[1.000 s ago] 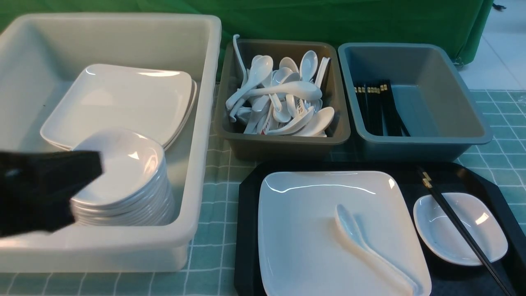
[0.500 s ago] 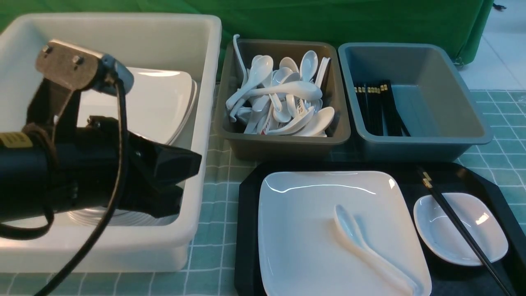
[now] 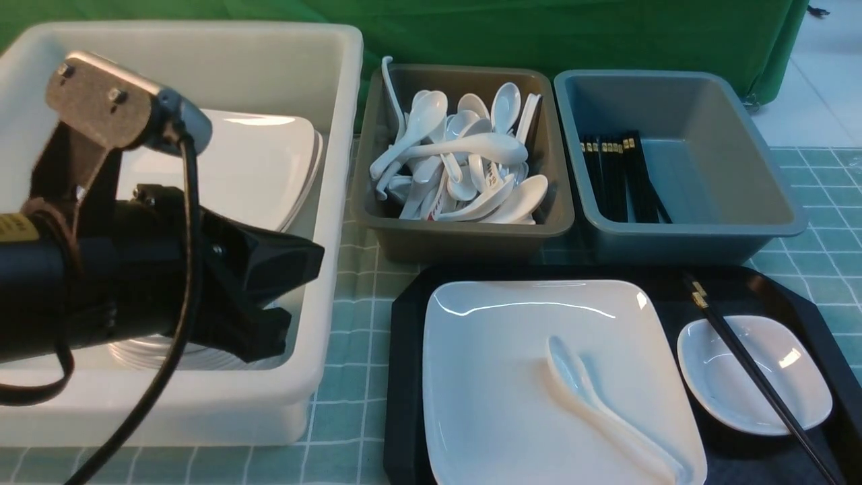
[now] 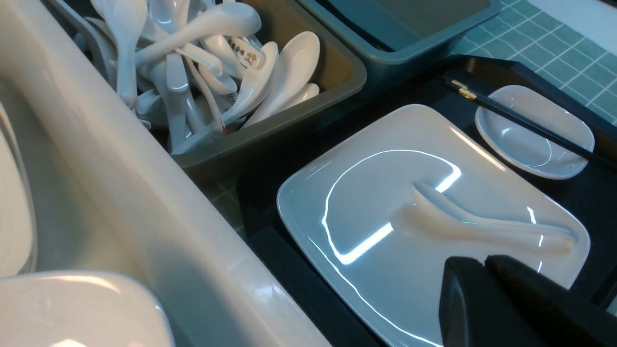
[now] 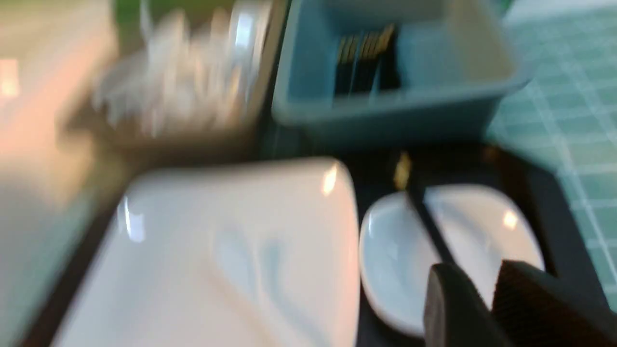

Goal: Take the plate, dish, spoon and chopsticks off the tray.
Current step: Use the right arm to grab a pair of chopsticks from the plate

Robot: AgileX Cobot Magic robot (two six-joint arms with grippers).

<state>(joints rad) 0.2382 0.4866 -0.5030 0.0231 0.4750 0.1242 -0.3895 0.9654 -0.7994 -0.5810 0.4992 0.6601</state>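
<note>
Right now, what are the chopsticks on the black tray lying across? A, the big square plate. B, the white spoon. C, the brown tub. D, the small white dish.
D: the chopsticks pass over the small white dish, while the white spoon is by itself on the big square plate.
</note>
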